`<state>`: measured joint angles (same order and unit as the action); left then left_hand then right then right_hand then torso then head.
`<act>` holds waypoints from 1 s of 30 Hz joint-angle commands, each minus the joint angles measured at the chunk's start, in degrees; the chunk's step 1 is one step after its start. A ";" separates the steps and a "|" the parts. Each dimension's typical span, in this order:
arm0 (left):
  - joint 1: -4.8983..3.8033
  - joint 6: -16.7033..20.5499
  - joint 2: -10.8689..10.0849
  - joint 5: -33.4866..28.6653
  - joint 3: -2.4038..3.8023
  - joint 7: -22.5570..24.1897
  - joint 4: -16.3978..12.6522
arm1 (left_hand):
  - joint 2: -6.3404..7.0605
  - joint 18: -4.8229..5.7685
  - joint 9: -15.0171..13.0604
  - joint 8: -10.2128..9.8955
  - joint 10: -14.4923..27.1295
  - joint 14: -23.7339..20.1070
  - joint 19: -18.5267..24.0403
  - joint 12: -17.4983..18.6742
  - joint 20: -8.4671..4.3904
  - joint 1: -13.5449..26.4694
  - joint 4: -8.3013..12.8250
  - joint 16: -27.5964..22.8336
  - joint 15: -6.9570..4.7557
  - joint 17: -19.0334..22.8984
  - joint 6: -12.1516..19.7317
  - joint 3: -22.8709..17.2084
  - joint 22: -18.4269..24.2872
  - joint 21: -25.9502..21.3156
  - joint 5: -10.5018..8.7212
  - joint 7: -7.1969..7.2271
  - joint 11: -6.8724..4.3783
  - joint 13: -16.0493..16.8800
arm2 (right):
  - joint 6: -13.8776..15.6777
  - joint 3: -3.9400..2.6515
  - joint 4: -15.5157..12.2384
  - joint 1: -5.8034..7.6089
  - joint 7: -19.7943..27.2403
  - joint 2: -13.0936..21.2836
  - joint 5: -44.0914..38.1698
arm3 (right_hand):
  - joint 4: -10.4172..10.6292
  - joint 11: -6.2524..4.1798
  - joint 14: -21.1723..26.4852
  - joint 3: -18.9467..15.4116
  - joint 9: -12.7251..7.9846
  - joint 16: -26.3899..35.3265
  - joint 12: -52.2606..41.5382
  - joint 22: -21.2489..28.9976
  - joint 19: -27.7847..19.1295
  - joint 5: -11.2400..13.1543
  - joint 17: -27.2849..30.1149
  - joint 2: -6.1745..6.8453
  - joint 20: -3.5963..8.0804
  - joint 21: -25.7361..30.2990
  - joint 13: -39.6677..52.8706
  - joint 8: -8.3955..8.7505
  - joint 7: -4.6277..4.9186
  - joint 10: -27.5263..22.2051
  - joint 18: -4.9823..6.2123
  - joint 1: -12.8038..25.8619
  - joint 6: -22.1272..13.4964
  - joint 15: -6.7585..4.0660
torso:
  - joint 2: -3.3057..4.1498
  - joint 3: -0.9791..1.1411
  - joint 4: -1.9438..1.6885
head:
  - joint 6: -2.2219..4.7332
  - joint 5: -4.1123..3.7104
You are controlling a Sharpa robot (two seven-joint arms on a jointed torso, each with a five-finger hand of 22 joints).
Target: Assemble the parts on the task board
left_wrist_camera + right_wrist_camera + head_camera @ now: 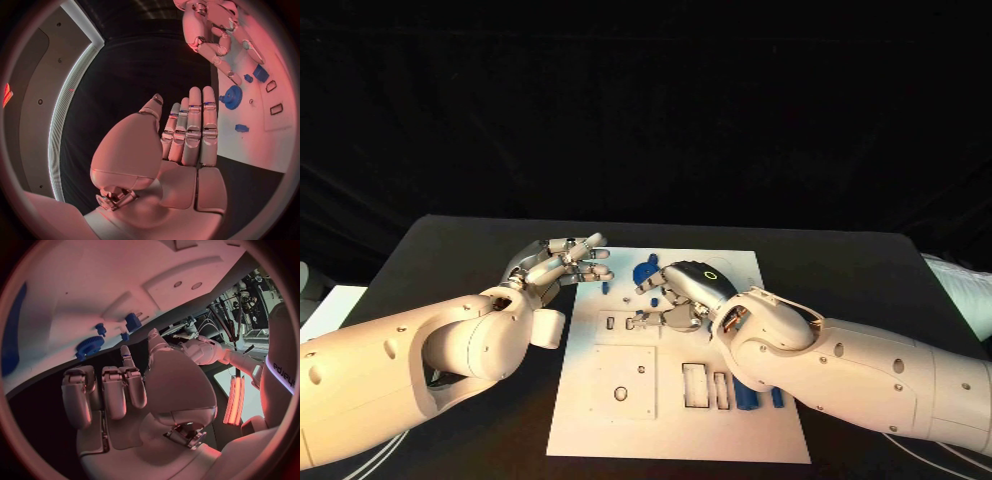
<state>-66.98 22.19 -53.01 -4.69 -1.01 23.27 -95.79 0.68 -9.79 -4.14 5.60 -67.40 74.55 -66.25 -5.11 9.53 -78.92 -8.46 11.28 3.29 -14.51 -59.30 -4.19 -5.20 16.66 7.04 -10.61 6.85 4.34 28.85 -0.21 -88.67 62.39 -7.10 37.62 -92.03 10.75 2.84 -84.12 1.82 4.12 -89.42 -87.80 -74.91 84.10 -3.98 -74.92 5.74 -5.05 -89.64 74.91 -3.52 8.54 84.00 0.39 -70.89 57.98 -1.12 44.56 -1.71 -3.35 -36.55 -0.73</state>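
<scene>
White rectangular task board [678, 400] is laid mid-table [459, 250] | blue gear-shaped part [232, 96] is seen lying on it | left hand [564, 262] is held spread, empty | right hand [687, 291] has fingers curled, nothing gripped, over board.

Matt white task board [733, 420] (perhaps plastic), glossy arms [877, 375]

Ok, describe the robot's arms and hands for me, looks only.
Both arms are bulky, smooth white shells with rounded segments and small dark dots at the joints. The left hand and right hand are silver metal, with jointed fingers. The right hand's back carries a dark cap with a small glowing green ring. Thin white cables trail below each arm near the table's front edge.
</scene>
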 commanded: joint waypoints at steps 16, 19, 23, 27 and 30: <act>-0.36 -10.68 2.21 29.10 0.09 -33.41 3.38 | 1.25 4.72 -2.35 3.56 -10.90 13.95 -17.84 -17.12 -7.80 6.17 -4.66 73.12 -6.54 -68.69 -3.01 -1.31 -50.27 51.04 0.36 5.22 -5.89 15.05 | 0.65 -1.56 -8.66 6.27 19.74 15.13 31.63 | -0.61 0.46 -5.19 -1.68 0.17 0.80 1.41 -14.38 5.49 -2.77 -11.92 -1.56 -0.26 0.01 13.28 -0.24 -0.39 4.44 -0.22 -4.15 0.14 0.29 | -1.62 0.34 0.68 | -0.92 0.83; -1.36 -14.30 3.07 38.32 0.12 -41.83 3.85 | 0.35 4.64 -4.49 7.69 -5.38 14.21 -15.04 -28.35 -7.18 6.54 -5.60 75.26 -6.12 -71.38 -1.65 -0.55 -52.97 53.89 -0.15 4.66 -5.63 25.11 | 0.16 -1.58 -7.77 7.24 19.00 16.75 33.26 | -0.96 0.51 -4.80 -1.92 0.08 1.57 3.13 -12.56 4.44 -3.34 -10.24 -1.92 -0.24 0.96 12.43 -0.09 -0.29 3.69 0.23 -4.85 -0.26 0.30 | -2.08 0.66 0.79 | -1.08 1.07; -3.03 -19.42 4.73 50.64 0.14 -51.82 4.56 | 0.42 5.20 -6.78 11.90 -2.14 15.43 -15.87 -34.33 -6.61 7.25 -7.01 78.68 -6.18 -75.45 -0.81 -0.42 -58.83 58.18 -0.14 5.30 -5.95 30.18 | -0.02 -1.59 -6.71 7.89 18.18 18.24 32.87 | -1.17 0.54 -4.67 -2.07 0.04 1.84 3.65 -12.01 4.12 -3.41 -9.74 -2.12 -0.25 1.27 12.17 -0.08 -0.25 3.46 0.37 -5.23 -0.45 0.32 | -2.52 0.96 0.86 | -1.43 1.34; -4.42 -22.33 6.59 54.47 0.14 -56.64 6.16 | 0.47 5.79 -10.93 18.53 -0.36 15.45 -16.50 -43.09 -6.31 9.21 -7.81 78.72 -6.67 -75.49 2.32 1.83 -63.34 61.41 -0.29 5.50 -6.43 37.83 | -0.11 -1.59 -6.06 8.09 17.61 18.85 32.63 | -1.23 0.53 -4.66 -2.13 0.05 1.87 3.65 -11.98 4.11 -3.54 -9.71 -2.20 -0.24 1.29 12.17 -0.12 -0.26 3.46 0.37 -5.33 -0.42 0.31 | -2.72 1.19 0.88 | -1.65 1.60; -5.02 -23.28 7.93 55.72 0.14 -58.25 7.38 | 0.36 6.15 -13.61 22.59 -1.79 15.45 -17.23 -48.59 -6.67 11.03 -8.16 78.72 -6.75 -75.49 3.07 3.76 -66.03 63.07 -0.55 6.22 -6.51 42.95 | -0.17 -1.58 -5.64 8.15 17.17 19.06 32.57 | -1.29 0.51 -4.66 -2.24 0.08 1.89 3.62 -11.96 4.10 -3.81 -9.70 -2.27 -0.24 1.30 12.18 -0.17 -0.29 3.48 0.38 -5.44 -0.32 0.30 | -2.84 1.26 0.86 | -1.75 1.65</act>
<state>-71.80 4.05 -45.59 43.83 -0.90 -27.65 -88.91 0.98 -4.43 -17.34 27.53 -68.74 83.96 -83.21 -52.69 2.77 -68.29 -16.56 89.83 -3.00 -74.95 -56.42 -0.74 -70.74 79.44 6.80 -4.38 0.42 46.36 29.79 -1.79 -94.43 70.50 10.40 56.64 -60.50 9.53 3.19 -84.12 -0.19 4.24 -87.77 -84.30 -74.95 84.10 -7.56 -74.91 3.44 -5.05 -88.54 74.95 -3.52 8.33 83.95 0.39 -75.88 57.76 -1.12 41.96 -0.62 -2.49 -38.20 0.82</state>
